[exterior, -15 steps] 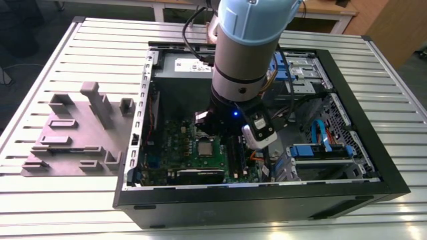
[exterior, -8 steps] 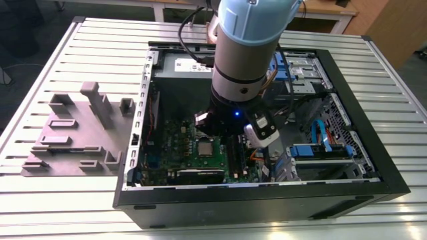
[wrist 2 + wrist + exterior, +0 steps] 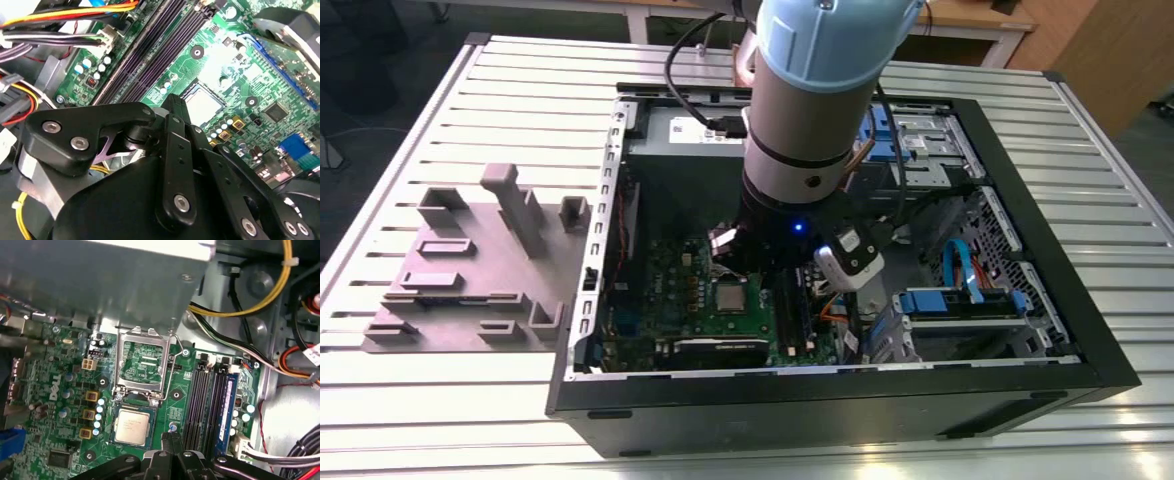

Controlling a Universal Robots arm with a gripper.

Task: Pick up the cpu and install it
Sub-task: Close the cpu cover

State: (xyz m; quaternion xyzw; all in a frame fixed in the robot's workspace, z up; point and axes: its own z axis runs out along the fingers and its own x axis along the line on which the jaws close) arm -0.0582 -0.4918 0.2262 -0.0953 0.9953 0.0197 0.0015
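Arm (image 3: 814, 100) upright, end effector (image 3: 170, 442) near cpu (image 3: 132, 425)

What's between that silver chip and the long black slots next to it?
In the first wrist view, green circuit board with a round mounting hole lies between the cpu and the memory slots.

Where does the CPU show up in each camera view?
Exterior view: the cpu lies on the green board inside the case.
Second wrist view: the cpu lies beside the memory slots.
First wrist view: the cpu lies beside the open socket frame.
Shared landmark: the memory slots.
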